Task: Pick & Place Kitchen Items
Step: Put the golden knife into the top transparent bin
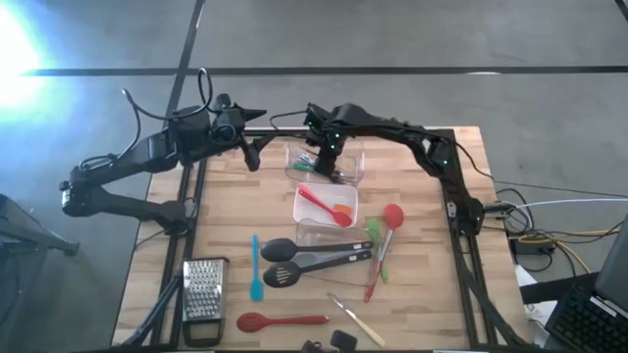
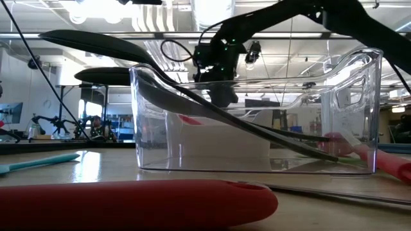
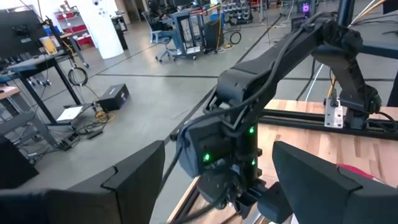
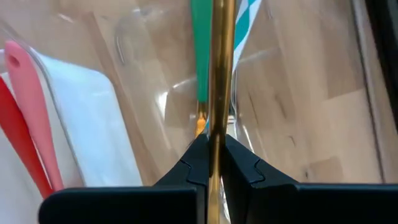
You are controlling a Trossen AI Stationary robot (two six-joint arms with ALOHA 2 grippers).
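Right gripper (image 4: 211, 163), at the upper centre of the high view, is clamped on a thin gold-handled tool (image 4: 219, 81) above the far tub (image 1: 348, 162). Left gripper (image 1: 247, 132) waits wide open, upper left. Some utensils sit in tubs; ladles (image 1: 314, 250), a red spoon (image 1: 280, 320) and others lie loose, so much sorting remains.

table (image 1: 422, 294): pale wood planks, matt | tubs (image 1: 345, 165): glossy plastic, two clear, one white | grater (image 1: 203, 290): rough perforated steel
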